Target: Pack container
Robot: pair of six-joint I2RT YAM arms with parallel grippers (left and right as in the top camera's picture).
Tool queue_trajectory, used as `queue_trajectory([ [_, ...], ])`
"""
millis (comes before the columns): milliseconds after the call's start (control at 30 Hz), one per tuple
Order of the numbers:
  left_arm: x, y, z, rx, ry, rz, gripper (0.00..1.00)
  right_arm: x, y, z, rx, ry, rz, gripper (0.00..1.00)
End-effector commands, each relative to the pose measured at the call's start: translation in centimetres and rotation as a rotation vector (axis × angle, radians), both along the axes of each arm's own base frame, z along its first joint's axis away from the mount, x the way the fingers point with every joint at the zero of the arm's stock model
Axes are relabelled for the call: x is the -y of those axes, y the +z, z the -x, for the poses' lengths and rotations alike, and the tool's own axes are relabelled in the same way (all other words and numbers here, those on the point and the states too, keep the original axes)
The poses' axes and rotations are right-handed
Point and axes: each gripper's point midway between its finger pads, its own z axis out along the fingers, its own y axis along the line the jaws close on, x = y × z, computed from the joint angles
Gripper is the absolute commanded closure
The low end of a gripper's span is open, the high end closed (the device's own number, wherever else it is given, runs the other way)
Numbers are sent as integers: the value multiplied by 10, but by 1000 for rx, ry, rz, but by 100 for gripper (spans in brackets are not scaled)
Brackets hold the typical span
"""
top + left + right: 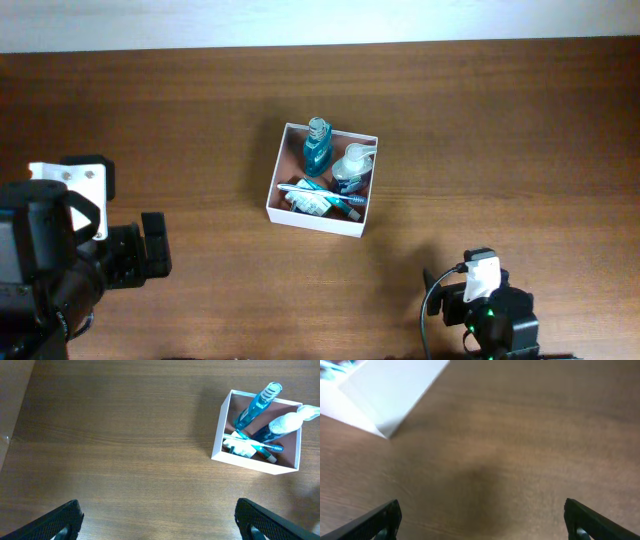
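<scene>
Gaping wide and holding nothing, left gripper [160, 522] and right gripper [480, 517] both hang over bare table [500, 120], well apart from the container [315, 222]. Container sits mid-table, open side up. It is square, so no real long axis, and its corners are turned slightly off the table edge. Teal bottle [317, 147] and white pump bottle [352, 165] point caps toward the far wall; toothbrush [325, 192] lies along the near wall. Packing looks finished, so best to keep both arms clear and not nudge the container.

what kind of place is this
Likely a robot lab bench: a wooden table, a left gripper and right gripper, and a white box packed with bottles and a toothbrush.
</scene>
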Motion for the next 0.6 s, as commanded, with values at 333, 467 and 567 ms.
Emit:
queue_trajectory([
  [333,-3,1,1,3,8,-11,1,1,0,-2,16,-4,2,1],
  [467,-3,1,2,7,9,-11,1,1,0,-2,16,-4,2,1],
  [567,-5,1,9,22,15,-18,1,1,0,-2,16,-4,2,1],
])
